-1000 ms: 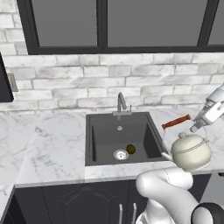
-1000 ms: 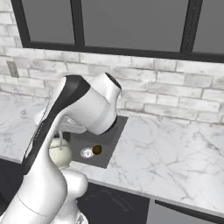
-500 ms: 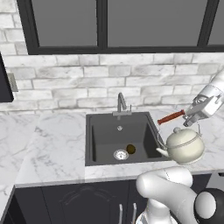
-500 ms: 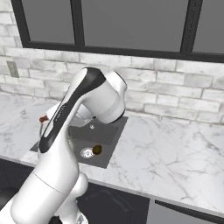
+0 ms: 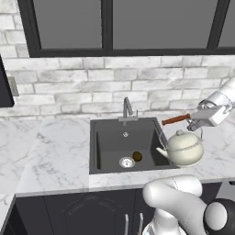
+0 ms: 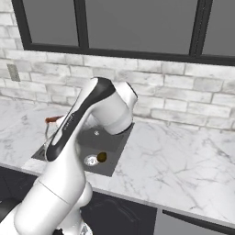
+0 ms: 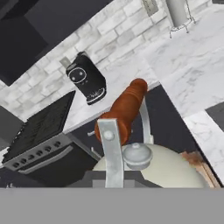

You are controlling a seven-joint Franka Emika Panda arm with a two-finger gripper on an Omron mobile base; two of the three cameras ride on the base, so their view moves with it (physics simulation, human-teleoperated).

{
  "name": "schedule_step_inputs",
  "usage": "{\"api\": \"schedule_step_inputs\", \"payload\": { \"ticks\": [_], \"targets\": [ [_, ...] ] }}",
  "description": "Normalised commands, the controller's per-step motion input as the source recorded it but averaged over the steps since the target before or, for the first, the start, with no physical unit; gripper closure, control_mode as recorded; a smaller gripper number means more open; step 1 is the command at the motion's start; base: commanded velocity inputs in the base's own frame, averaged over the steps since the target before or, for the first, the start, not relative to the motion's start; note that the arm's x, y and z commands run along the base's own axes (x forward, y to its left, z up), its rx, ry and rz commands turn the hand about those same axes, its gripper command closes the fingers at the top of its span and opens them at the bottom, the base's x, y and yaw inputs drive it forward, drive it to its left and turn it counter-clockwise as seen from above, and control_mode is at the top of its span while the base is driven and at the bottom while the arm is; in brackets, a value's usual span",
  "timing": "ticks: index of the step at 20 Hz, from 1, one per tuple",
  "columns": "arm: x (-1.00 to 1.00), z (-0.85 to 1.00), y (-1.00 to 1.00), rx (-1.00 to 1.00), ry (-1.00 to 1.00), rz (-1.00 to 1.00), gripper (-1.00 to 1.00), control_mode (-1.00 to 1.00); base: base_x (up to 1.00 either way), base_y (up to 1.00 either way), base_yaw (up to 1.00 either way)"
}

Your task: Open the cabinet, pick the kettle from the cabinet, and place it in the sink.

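The kettle point(image 5: 185, 148), a squat rounded cream-white pot with a reddish-brown handle, hangs from the tool point(image 5: 200, 120) at the right edge of the dark grey rectangular recessed sink point(image 5: 110, 140), its body over the basin's right rim and the marble desk point(image 5: 50, 156) beside it. Compared with a second ago it has travelled leftward, from well over the desk to the sink's edge, and half a second ago it was a little further right than now. The carry is therefore nearly complete, judging by position; what remains is to bring the kettle fully over the basin, lower it and let go.

The tool is clamped on the grey metal strap at the end of the reddish-brown handle, narrow around it; in the hand view the strap runs down from the handle's end between the fingers.

The kettle hangs upright, lid up. In the left base view its spout points left and slightly up, over the basin, near the round silver drain point(image 5: 126, 161) and a small brown object point(image 5: 137, 156). The handle's long axis runs roughly level, rising slightly rightward toward the tool.
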Motion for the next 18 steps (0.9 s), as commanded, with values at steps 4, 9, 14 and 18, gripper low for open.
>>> {"api": "schedule_step_inputs", "payload": {
  "ticks": [4,9,14,18],
  "targets": [
    [0.24,-0.19,0.07,0.14,-0.19,0.00,1.00,-1.00,0.00,0.00,0.00],
    [0.30,-0.16,0.04,0.11,-0.08,0.00,1.00,-1.00,0.00,0.00,0.00],
    [0.29,-0.15,0.02,0.06,0.00,0.07,1.00,-1.00,0.00,0.00,0.00],
    [0.17,-0.23,0.04,0.00,0.00,0.14,1.00,-1.00,0.00,0.00,0.00]
  ]
}}
